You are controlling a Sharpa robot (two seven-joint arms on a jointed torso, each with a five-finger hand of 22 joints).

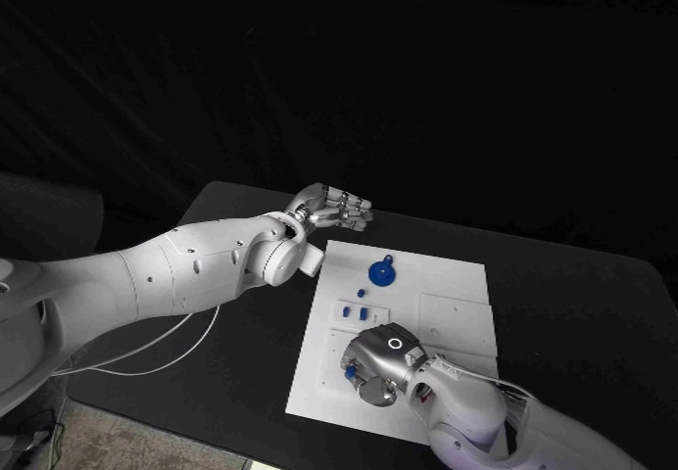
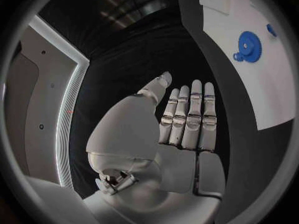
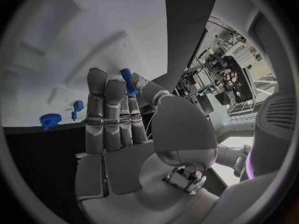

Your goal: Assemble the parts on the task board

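Observation:
The white task board [image 1: 424, 294] lies in the middle of the black table. A blue gear [image 1: 381, 272] sits on its far part, with a few small blue parts [image 1: 357, 311] nearer the middle. My right hand [image 1: 379, 362] hovers over the board's near left area. It pinches a small blue peg [image 3: 127, 79] between thumb and a fingertip, and the peg's blue also shows beside the hand [image 1: 344, 372]. My left hand [image 1: 333, 209] hangs above the table by the board's far left corner, its fingers [image 2: 190, 114] straight and side by side, holding nothing.
In the left wrist view the gear [image 2: 249, 46] and the board [image 2: 261, 89] lie beyond the fingertips. The right wrist view has the gear [image 3: 50, 119] and a small blue part [image 3: 77, 106] on the board [image 3: 74, 40]. Black table surrounds the board.

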